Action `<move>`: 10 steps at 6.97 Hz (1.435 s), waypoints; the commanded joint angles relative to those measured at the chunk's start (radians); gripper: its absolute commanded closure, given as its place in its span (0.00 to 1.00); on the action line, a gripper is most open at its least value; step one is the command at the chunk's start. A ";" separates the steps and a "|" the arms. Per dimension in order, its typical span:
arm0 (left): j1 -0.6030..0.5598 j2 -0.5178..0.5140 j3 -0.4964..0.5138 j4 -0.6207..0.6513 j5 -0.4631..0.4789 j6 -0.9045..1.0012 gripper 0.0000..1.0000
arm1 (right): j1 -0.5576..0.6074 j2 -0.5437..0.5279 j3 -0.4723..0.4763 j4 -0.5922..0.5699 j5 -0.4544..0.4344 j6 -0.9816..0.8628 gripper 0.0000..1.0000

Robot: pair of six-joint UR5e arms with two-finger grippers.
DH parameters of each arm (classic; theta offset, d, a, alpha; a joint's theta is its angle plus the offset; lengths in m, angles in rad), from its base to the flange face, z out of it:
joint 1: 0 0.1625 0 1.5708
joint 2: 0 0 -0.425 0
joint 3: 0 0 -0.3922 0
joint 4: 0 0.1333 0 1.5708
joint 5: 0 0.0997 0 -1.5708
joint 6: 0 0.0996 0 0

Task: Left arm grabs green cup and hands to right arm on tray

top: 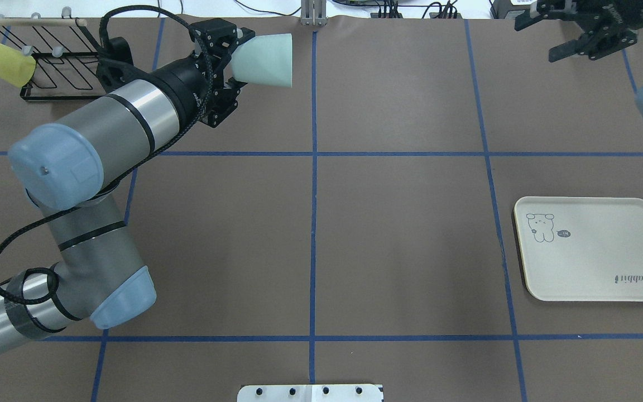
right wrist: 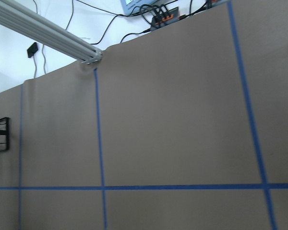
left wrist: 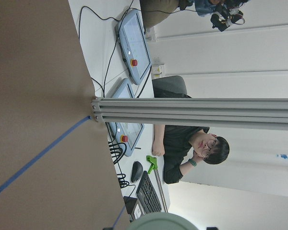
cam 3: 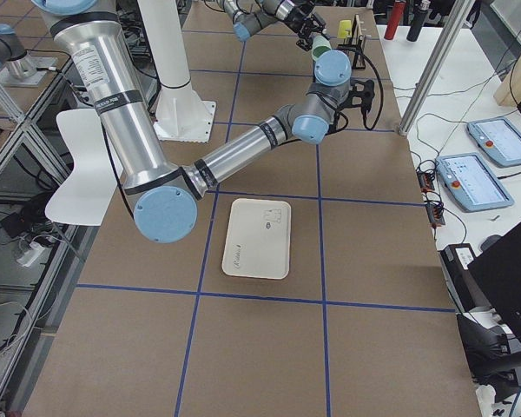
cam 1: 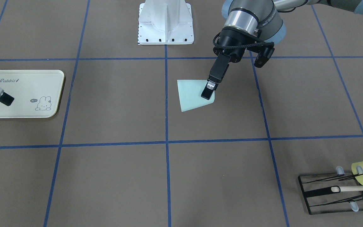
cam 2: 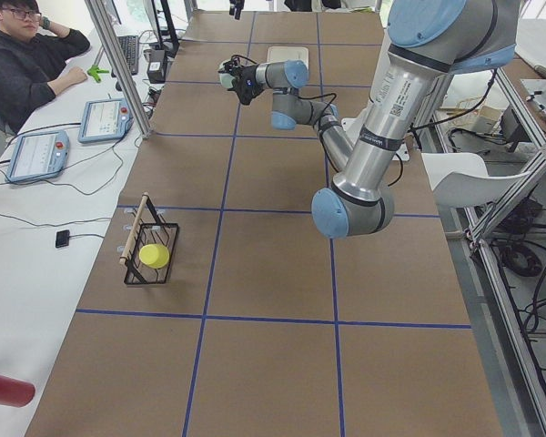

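Note:
My left gripper [top: 238, 58] is shut on the narrow end of the pale mint-green cup [top: 265, 60] and holds it on its side in the air, wide mouth toward my right. In the front view one finger [cam 1: 209, 90] lies across the green cup [cam 1: 192, 96]. The left wrist view shows only a curved edge of the green cup [left wrist: 163, 221] at the bottom. My right gripper [top: 539, 38] is open and empty, raised at the far right of the table. The cream tray [top: 595, 257] with the bunny drawing lies flat on the right side, nothing on it.
A black wire rack [top: 53, 61] stands at the far left corner with a yellow-green cup [top: 3, 62] on it. A white base plate [cam 1: 165, 22] sits at the robot's side. An operator sits beyond the far edge.

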 commanded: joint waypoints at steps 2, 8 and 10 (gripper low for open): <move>0.004 -0.006 -0.033 -0.035 -0.020 -0.017 0.62 | -0.085 0.031 0.005 0.283 -0.014 0.267 0.01; 0.037 -0.015 -0.090 -0.041 -0.115 -0.083 0.62 | -0.390 0.037 0.006 0.766 -0.426 0.449 0.01; 0.039 -0.015 -0.105 -0.041 -0.117 -0.107 0.62 | -0.404 0.037 0.005 0.763 -0.424 0.412 0.04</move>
